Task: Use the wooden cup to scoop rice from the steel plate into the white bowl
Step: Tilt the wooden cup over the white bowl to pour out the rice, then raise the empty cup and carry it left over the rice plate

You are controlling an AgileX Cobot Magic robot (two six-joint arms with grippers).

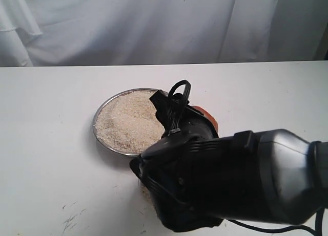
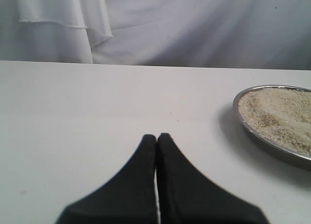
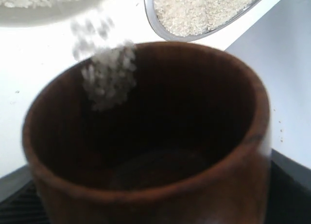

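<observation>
My right gripper (image 1: 190,116) is shut on the wooden cup (image 3: 146,136), which fills the right wrist view, tipped, its dark inside nearly bare. A clump of rice (image 3: 109,78) falls from its lip toward the white bowl (image 3: 53,16), which holds grains. In the exterior view only a reddish edge of the wooden cup (image 1: 209,119) shows, and the arm hides the bowl. The steel plate (image 1: 97,119) lies beyond, heaped with rice (image 1: 128,121). My left gripper (image 2: 156,136) is shut and holds nothing, high over the table, well away from the steel plate (image 2: 272,147).
The right arm's black body (image 1: 236,179) covers the near right of the white table. Dark scuff marks (image 1: 72,220) lie near the front left edge. A white cloth backdrop (image 1: 154,21) hangs behind the table.
</observation>
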